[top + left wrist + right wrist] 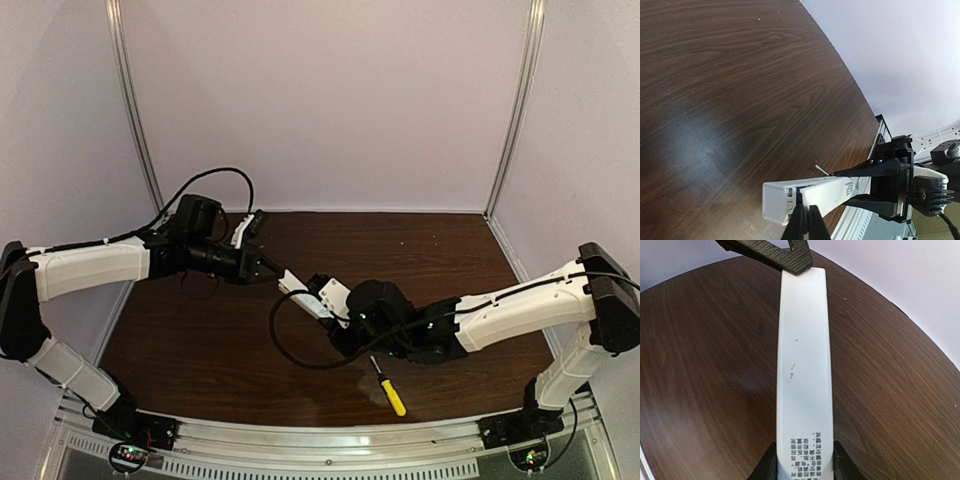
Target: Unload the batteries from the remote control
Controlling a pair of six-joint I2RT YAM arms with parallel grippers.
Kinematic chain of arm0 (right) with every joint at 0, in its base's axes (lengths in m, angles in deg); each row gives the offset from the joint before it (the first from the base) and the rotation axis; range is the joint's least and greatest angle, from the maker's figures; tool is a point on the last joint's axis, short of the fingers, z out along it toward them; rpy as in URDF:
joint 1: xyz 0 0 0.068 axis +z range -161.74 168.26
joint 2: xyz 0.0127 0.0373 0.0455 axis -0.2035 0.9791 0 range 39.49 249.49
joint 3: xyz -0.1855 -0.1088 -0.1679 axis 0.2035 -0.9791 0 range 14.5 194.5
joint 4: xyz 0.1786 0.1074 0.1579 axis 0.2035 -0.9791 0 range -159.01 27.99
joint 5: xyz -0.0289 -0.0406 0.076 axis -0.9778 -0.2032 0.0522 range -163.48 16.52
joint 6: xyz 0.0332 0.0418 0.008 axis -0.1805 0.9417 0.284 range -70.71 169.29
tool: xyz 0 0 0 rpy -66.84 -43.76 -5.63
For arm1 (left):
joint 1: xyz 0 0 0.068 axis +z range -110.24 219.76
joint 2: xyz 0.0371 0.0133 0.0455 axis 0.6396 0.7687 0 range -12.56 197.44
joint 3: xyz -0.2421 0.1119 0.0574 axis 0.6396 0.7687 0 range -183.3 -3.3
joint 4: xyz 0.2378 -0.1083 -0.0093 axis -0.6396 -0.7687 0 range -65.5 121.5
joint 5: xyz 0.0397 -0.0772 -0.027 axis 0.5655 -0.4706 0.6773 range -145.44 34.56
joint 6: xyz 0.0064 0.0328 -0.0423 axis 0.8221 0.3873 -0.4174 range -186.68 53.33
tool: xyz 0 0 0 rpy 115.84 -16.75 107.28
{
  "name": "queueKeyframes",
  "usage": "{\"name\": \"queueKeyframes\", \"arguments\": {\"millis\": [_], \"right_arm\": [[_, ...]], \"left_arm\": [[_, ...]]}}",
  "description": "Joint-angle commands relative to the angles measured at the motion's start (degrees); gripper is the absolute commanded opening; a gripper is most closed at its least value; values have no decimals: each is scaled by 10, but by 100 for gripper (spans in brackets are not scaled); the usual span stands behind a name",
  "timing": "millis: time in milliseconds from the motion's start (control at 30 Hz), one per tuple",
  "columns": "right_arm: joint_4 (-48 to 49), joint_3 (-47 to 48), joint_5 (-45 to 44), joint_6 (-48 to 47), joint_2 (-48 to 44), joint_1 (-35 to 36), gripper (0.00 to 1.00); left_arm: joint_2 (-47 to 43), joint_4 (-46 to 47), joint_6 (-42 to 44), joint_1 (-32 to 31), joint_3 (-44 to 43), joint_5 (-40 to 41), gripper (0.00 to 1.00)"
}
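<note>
The remote control (300,289) is a slim white bar held above the table's middle, between both arms. My right gripper (326,301) is shut on its printed end, one finger on each side in the right wrist view (804,461). My left gripper (277,272) is shut; its joined fingertips (807,214) press on the remote (825,192) at the seam between the back cover and the end cap. A thin dark-blue sliver shows in that seam. The batteries are hidden. The left fingers (785,255) show at the remote's far end (802,365) in the right wrist view.
A yellow-handled screwdriver (390,389) lies on the brown table (200,340) near the front edge, below my right arm. A black cable (280,345) loops under the remote. White walls and metal posts close off the back and sides.
</note>
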Motion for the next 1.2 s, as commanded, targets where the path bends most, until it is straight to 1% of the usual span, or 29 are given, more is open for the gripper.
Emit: {"name": "queueKeyframes", "arguments": {"millis": [0, 200, 367, 667, 933, 1167], "right_arm": [[16, 16, -8, -5, 3, -2, 0], [33, -2, -5, -6, -8, -3, 0], [41, -12, -3, -5, -13, -2, 0], [53, -12, -6, 2, 22, -2, 0], [63, 0, -8, 8, 73, -2, 0], [74, -1, -4, 16, 100, -2, 0]], "left_arm": [[8, -8, 4, -4, -15, -4, 0], [9, -55, 16, 1, -27, 57, 0], [8, -60, 6, 20, -19, 73, 0], [9, -18, -8, 25, 14, 58, 0], [24, 28, -10, 25, 72, 51, 0], [49, 97, -27, 25, 119, 36, 0]]}}
